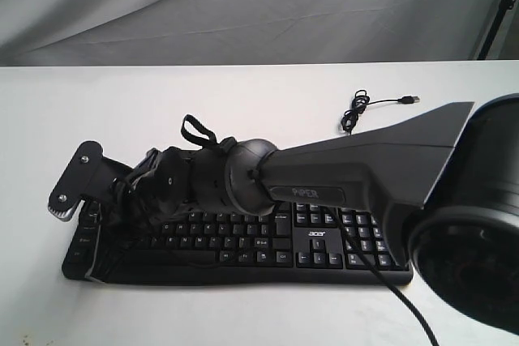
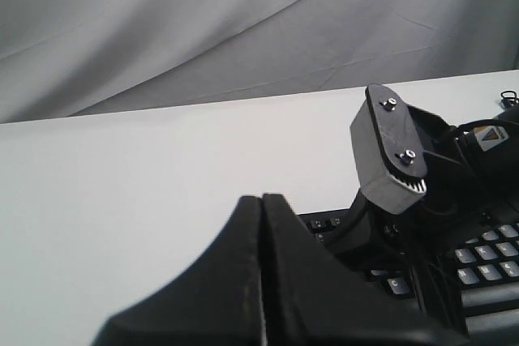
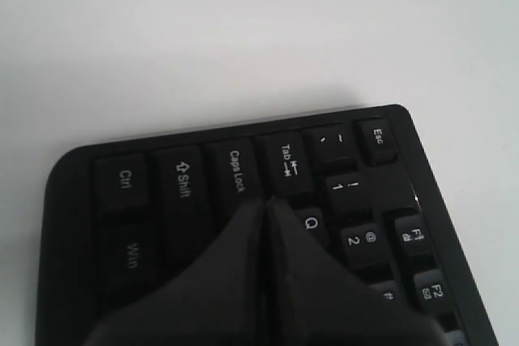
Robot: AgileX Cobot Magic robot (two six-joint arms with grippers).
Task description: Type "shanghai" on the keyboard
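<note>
The black acer keyboard (image 1: 243, 237) lies near the front of the white table (image 1: 243, 103). My right arm reaches across it from the right. Its right gripper (image 1: 93, 220) points down at the keyboard's left end. In the right wrist view the right gripper (image 3: 266, 200) is shut with nothing in it. Its tip is low over the keyboard (image 3: 178, 176) where Caps Lock, Tab and Q meet, and it hides the key below. My left gripper (image 2: 261, 198) is shut and empty above bare table, with the keyboard (image 2: 486, 257) beside it. The exterior view does not show it.
The keyboard's thin USB cable (image 1: 357, 111) lies coiled on the table behind its right end. The right arm's cable (image 1: 405, 297) trails over the keyboard's front right corner. The right arm's grey-tipped camera mount (image 2: 389, 151) stands close to the left gripper. A grey curtain (image 1: 243, 6) hangs behind.
</note>
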